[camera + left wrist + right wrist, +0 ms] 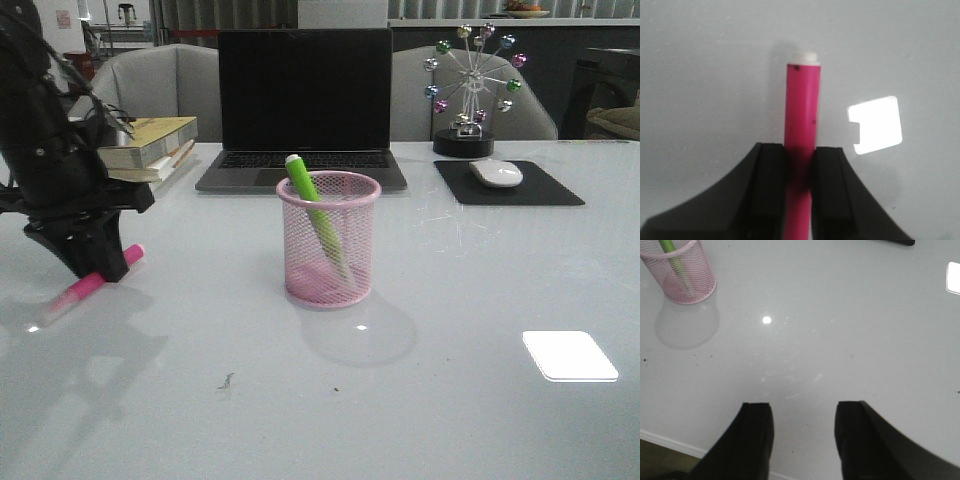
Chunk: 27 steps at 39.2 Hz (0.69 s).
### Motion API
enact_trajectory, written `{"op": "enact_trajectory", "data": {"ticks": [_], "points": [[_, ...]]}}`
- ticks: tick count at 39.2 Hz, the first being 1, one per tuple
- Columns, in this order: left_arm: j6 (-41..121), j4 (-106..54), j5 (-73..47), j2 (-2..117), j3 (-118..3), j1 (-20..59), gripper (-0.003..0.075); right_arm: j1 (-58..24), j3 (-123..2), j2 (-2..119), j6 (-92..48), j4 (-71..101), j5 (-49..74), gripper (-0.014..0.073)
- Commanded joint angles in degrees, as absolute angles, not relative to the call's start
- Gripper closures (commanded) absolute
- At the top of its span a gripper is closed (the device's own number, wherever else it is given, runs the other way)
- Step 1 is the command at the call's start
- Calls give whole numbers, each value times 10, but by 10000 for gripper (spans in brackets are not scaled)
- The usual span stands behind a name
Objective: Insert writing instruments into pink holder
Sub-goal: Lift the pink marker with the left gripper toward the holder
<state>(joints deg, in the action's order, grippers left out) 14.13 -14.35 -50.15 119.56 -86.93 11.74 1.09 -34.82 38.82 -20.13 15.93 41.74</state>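
on a pale grey desk [480, 300], the left tool [98, 262] is down at the surface with its two black fingers [767, 185] pressed against either side of the pink marker [88, 285], which lies flat near the desk's left side, well apart from the pink holder [329, 240]. the left wrist view shows the marker's bright pink barrel [802, 115] running out from between the fingers to a whitish end, with a bright patch of reflected light on the desk beside it. the lime green marker [312, 205] already stands tilted inside the round pink mesh holder at the centre of the desk, its top end leaning out over the rim toward the left. the right tool [804, 440] hangs above bare desk with its fingers set wide apart and nothing between them; its camera catches the holder [682, 275] and green marker [670, 250] some way off. behind the holder sit an open dark laptop [303, 105], a stack of books [150, 145], a mouse [496, 173] on a black pad [510, 185], and a small ferris-wheel ornament [472, 90].
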Motion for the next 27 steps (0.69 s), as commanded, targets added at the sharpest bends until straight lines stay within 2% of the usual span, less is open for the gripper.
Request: {"op": "enact_trajectory", "data": {"ticks": [1,14,23,27], "points": [[149,-154,-442,1126,-887,140,622,15,-364,386,-206,162,385,177],[149,-176,-269,999,-887,203,622,15,-364,386,-206,162,386,177],[149,-202,-146,971,-882,267,622,15,-364,386,-206,162,386,177],[149,-224,-52,969,-859,302,623,15,-364,386,-206,162,387,177]]}}
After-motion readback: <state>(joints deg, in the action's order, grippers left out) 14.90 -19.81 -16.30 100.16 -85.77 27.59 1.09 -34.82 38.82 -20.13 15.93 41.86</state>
